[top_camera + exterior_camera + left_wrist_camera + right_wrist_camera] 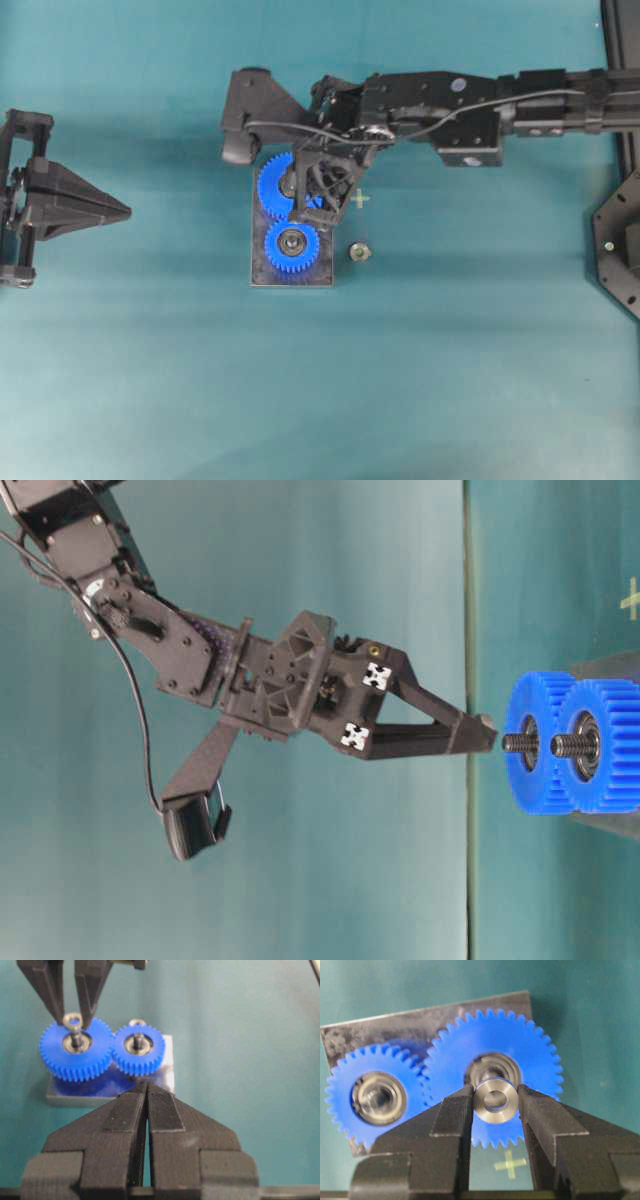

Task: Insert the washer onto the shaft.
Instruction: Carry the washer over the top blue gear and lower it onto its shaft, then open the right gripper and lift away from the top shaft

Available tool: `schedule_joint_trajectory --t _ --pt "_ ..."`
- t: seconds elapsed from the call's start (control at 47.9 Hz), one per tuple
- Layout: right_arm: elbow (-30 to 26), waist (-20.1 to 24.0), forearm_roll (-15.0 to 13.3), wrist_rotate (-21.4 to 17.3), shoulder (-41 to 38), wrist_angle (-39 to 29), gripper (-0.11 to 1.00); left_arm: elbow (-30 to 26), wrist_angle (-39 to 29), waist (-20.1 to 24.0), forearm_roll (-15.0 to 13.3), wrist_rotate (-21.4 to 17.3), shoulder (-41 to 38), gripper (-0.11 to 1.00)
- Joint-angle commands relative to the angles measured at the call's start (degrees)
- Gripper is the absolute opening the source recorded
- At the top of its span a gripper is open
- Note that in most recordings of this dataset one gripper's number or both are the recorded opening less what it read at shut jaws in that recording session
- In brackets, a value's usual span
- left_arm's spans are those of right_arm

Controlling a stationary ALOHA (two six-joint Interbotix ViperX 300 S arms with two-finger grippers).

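Observation:
A silver washer is pinched between the fingertips of my right gripper, which is shut on it. It hangs just above the threaded shaft at the centre of the larger blue gear. In the left wrist view the washer sits at the shaft's tip between the two dark fingers. From the side, the right gripper points at the shaft, a short gap off. My left gripper rests shut and empty at the table's left, its tip facing the gears.
A second, smaller blue gear with its own shaft meshes beside the first on a dark base plate. A small metal ring lies on the table right of the plate, near a yellow cross mark.

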State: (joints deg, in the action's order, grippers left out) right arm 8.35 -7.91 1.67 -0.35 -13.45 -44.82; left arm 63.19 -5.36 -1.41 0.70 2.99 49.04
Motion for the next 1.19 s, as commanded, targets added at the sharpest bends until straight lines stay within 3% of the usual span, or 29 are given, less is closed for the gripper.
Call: schedule_joint_trajectory --t 0.0,1.17 --pt "-1.7 0.3 -0.1 0.6 0.6 0.0 0.30 -0.5 0.3 0.1 0.1 0.1 -0.2 0.00" --pt "-2.6 0.4 -0.1 0.6 -1.3 -1.7 0.30 0.0 0.3 0.1 0.1 1.2 -0.2 0.00"
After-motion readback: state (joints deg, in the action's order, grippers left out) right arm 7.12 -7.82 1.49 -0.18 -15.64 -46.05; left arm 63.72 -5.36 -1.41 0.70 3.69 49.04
